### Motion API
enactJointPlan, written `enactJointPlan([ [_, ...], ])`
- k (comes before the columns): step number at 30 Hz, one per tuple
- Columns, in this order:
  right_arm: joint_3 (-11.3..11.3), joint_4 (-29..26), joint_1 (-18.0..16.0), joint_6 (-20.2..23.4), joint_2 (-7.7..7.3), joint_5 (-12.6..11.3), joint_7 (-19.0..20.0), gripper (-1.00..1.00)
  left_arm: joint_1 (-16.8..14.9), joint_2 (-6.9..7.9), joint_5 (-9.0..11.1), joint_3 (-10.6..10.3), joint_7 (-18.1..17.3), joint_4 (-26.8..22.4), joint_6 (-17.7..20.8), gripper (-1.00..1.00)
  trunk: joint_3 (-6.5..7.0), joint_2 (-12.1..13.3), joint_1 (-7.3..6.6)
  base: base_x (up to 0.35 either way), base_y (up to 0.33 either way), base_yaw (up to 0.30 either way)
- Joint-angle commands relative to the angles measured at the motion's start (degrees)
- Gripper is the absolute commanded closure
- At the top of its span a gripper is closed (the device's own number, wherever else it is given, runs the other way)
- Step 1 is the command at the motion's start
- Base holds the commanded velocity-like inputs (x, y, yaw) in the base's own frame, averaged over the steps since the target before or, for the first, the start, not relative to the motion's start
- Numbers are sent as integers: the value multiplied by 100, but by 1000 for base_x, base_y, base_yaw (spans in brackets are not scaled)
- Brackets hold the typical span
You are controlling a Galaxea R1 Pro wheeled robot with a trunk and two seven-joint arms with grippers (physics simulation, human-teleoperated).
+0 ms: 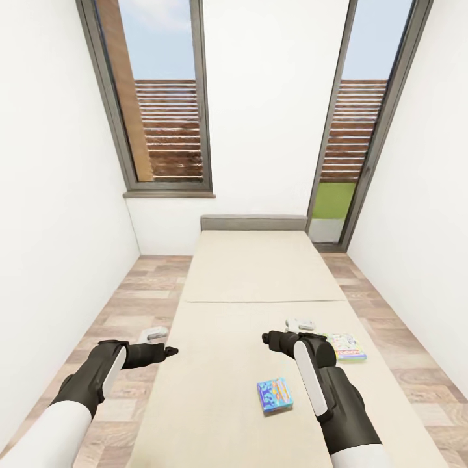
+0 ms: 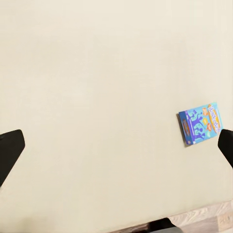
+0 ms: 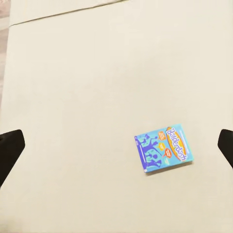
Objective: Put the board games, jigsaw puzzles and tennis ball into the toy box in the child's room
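The right gripper [image 1: 300,326] hovers over the bed [image 1: 260,273] with its pale fingers spread apart and nothing held between them; in the right wrist view the two dark fingertips [image 3: 10,150] sit at opposite edges of the picture, wide of each other, with mattress and a blue box between. The blue board game [image 1: 274,396] lies flat on the mattress nearer the robot than this gripper and just beside the right forearm, on its inner side; in the right wrist view the same box [image 3: 163,149] lies between the fingertips but closer to one of them, cover up, touching neither. A second board game [image 1: 346,347], green and white, lies flat just beyond the outer side of the right wrist, partly hidden behind the arm, near the bed's right edge. The left gripper [image 1: 155,335] is held out at the bed's left edge, above the seam between mattress and wooden floor [image 1: 123,305], likewise released and empty, its dark fingertips [image 2: 9,150] far apart in the left wrist view. From there the blue game [image 2: 200,123] lies well off toward one fingertip, clear of contact. Beyond both grippers stands the grey headboard [image 1: 253,223] against the white wall, between two tall windows [image 1: 166,97].
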Motion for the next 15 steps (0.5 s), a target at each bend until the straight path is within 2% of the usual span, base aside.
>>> enactJointPlan([
  [1, 5, -5, -5, 16, 0, -60, -57, -100, -5, -1, 26, 14, -7, -4, 47, -100, -13, -13, 4, 43, -5, 0],
  [7, 126, -5, -5, 13, 0, -58, -59, -100, -5, -7, 26, 12, -1, -6, 49, -100, -13, -13, 4, 151, -20, 0],
  [8, 206, -5, -5, 2, 0, -60, -62, -100, -5, -6, 26, 12, -1, -5, 50, -100, -13, -13, 4, 82, -35, 0],
  [15, 238, -5, -5, -2, 0, -62, -63, -100, -4, -7, 26, 7, -4, -6, 46, -100, -13, -13, 4, 31, -13, 0],
])
